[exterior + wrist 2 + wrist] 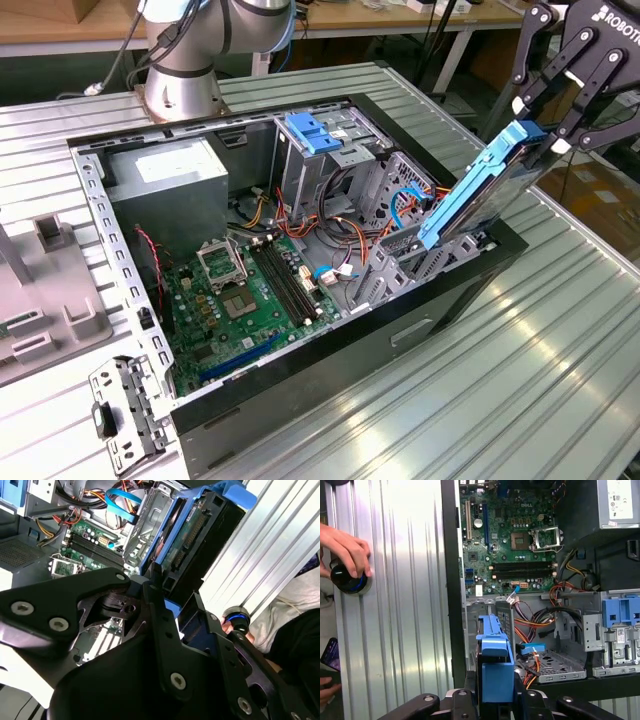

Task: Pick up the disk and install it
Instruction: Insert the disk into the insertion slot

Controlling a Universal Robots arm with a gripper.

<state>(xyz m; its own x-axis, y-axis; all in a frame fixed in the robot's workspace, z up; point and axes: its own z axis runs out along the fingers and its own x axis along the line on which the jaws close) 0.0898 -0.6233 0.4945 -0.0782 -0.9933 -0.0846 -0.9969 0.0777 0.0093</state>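
Over the case's edge on the exterior view's right, the gripper (548,140) has its black fingers closed tight on the top end of the disk (478,195). The disk leans at a slant, with its high end out past the computer case (330,400) and its low end dipping inside, just beside the metal bay (395,265); I cannot tell if it touches the bay.

I think the job right now is sliding the disk into that bay. To do it well, the light-blue rails (495,665) should line up straight with the bay's sides; the slant should match the opening; the push should be slow and soft. The orange and red wires (340,235) and the blue flat cable (405,205) lie near, so the disk must not pinch them.

A person's hand (345,547) rests on a black knob (350,580) on the ribbed table (520,380), well apart from the disk.

For writing, there are white letters on the gripper's black arm; a white sticker (165,165) with print sits on the grey box (175,210); the green board (240,290) has tiny marks. I do not read any of it out.
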